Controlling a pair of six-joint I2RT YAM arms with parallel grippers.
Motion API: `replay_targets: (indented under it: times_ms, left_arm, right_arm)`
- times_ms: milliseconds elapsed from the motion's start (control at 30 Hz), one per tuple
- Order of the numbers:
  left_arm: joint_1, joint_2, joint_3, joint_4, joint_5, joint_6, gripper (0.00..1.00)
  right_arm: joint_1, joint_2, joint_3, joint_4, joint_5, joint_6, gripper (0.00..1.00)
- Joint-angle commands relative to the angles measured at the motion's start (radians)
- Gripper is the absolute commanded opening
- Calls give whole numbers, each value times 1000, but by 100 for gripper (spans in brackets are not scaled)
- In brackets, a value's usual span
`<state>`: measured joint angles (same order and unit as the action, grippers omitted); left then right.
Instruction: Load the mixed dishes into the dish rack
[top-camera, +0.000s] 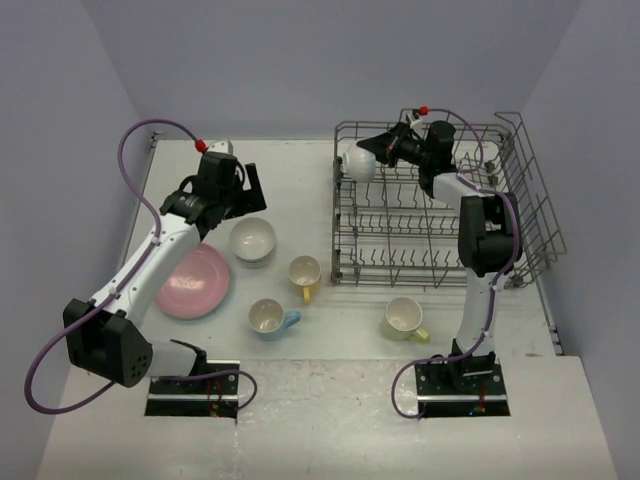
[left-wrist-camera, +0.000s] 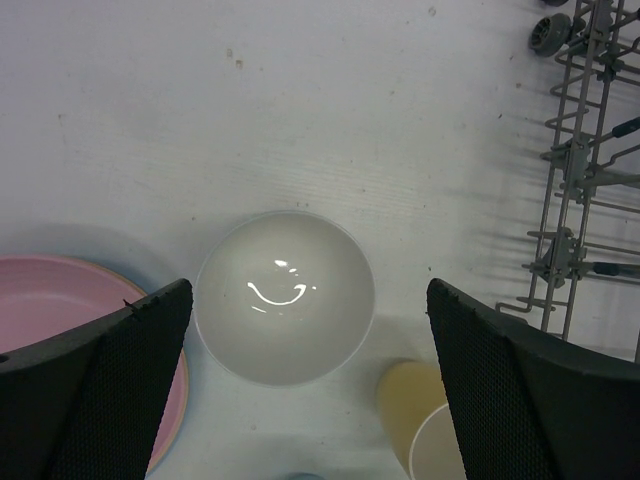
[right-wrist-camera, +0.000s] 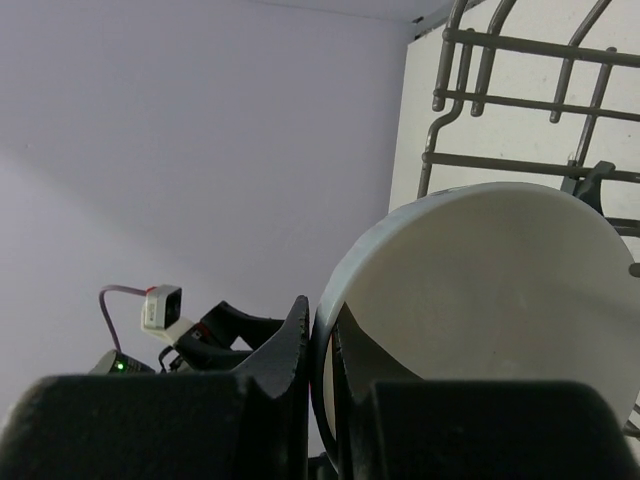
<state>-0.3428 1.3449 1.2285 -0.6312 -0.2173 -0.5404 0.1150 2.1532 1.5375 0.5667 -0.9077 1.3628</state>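
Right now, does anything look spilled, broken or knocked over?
Nothing stands out. The yellow mug, light blue mug and pale yellow-green mug stand upright, the pink plate lies flat, and a white bowl sits under the open left gripper. The only tilted dish is the second bowl, pinched by its rim in the right gripper at the dish rack.

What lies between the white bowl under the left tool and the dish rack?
Only bare table, seen in the left wrist view. The white bowl and dish rack have nothing between them; the yellow mug sits off that line.
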Motion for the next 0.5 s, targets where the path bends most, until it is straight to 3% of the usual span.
replay_targets:
  times_ms: [0, 300, 467]
  left_arm:
    - [16, 10, 0, 37, 6, -21, 100]
    - [21, 28, -14, 36, 9, -55, 100]
    - [21, 34, -23, 44, 16, -72, 100]
  right_arm:
    - [-6, -6, -30, 140, 23, 76, 0]
    - [-17, -7, -115, 232, 84, 140, 0]
    - [-12, -4, -21, 274, 108, 237, 0]
